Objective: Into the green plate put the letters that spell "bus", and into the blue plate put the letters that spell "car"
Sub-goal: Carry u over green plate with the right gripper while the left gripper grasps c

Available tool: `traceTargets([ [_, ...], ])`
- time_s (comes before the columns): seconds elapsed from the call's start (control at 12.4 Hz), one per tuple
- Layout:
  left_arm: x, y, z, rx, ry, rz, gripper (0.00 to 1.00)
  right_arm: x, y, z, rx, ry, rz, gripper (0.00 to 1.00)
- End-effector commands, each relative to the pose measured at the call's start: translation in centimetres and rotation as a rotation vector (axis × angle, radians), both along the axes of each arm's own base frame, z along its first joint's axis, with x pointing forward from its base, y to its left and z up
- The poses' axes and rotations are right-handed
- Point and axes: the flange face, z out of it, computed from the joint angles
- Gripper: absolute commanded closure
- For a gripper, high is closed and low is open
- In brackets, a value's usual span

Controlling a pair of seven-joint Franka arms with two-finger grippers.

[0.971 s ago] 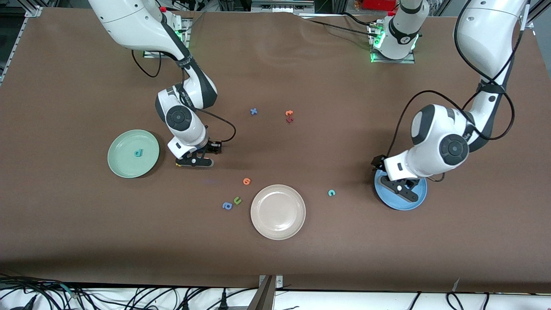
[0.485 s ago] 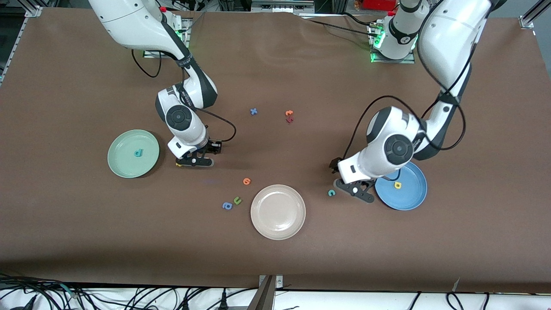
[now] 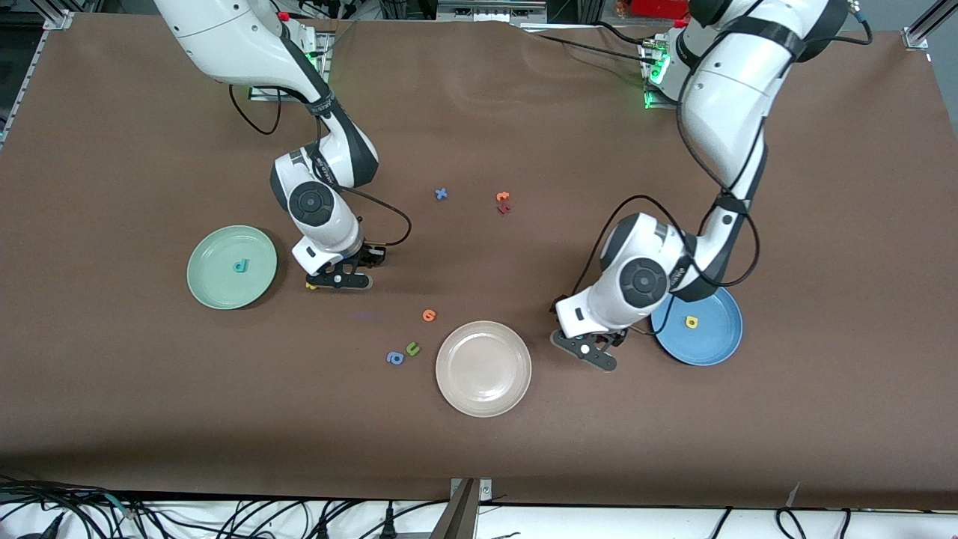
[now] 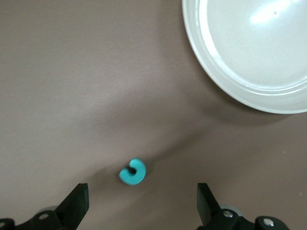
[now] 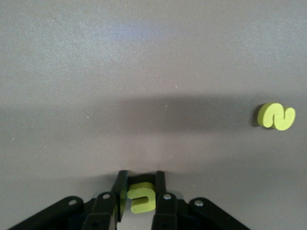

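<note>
My right gripper (image 3: 337, 281) is down at the table beside the green plate (image 3: 217, 288), shut on the yellow "u" (image 5: 142, 199) that sits between its fingers (image 5: 140, 176). The yellow "s" (image 5: 277, 116) lies on the table close by. A teal "b" (image 3: 240, 266) lies in the green plate. My left gripper (image 3: 591, 352) hangs open over the teal "c" (image 4: 132, 171), which lies just ahead of its spread jaws (image 4: 141, 191); the front view hides the "c". The blue plate (image 3: 718, 344) holds a yellow "a" (image 3: 691, 322).
A cream-white plate (image 3: 483, 397) stands beside my left gripper, its rim (image 4: 211, 72) near the "c". An orange letter (image 3: 429, 315), a blue "a" (image 3: 394, 358) and a green "u" (image 3: 412, 348) lie between the arms. A blue "x" (image 3: 441, 194) and orange letters (image 3: 503, 202) lie farther from the camera.
My left arm swung from over the blue plate, leaving the yellow "a" there, to over the teal "c". My right gripper closed on the yellow "u".
</note>
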Motion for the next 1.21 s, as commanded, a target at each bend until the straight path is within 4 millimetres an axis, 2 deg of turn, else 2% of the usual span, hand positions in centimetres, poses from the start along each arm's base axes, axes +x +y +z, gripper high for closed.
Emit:
traceTargets([
  [0.0,0.8,-0.1,-1.1,0.018,-0.036,-0.011,0.03,-0.9,-0.5,-0.5,-0.006,0.019,-0.007,0.81],
  [0.08,1.0,0.1,-1.7,0.011,-0.054,-0.01,0.04,-0.9,-0.5,-0.5,-0.006,0.019,-0.007,0.85],
  [0.16,1.0,0.0,-1.9,0.015,-0.074,-0.023,0.09,-0.9,-0.5,-0.5,-0.007,0.022,-0.004,0.86],
  [0.24,1.1,0.1,-1.9,0.05,-0.093,-0.055,0.09,-0.6,-0.5,0.4,-0.013,0.029,0.0,0.86],
  [0.4,1.0,0.5,-2.8,0.077,-0.095,-0.077,0.11,0.8,-1.1,4.3,-0.042,0.055,-0.006,0.86],
  [0.57,0.7,0.4,-3.5,0.077,-0.082,-0.074,0.21,2.4,-2.8,9.1,-0.09,0.119,-0.005,0.86],
  [0.65,0.5,0.3,-3.7,0.075,-0.076,-0.071,0.27,3.1,-4.9,10.6,-0.103,0.14,0.015,0.86],
  [0.81,0.0,0.2,-4.1,0.079,-0.064,-0.073,0.49,4.7,-11.4,11.6,-0.116,0.165,0.086,0.86],
  [0.97,0.2,0.6,-4.0,0.081,-0.06,-0.073,0.74,5.6,-18.3,11.4,-0.127,0.206,0.157,0.86],
  [1.05,0.2,0.7,-3.9,0.081,-0.058,-0.071,0.8,5.9,-21.4,10.7,-0.128,0.222,0.172,0.86],
  [1.13,0.1,0.5,-3.9,0.081,-0.058,-0.068,0.82,6.0,-24.0,9.4,-0.122,0.244,0.184,0.86],
])
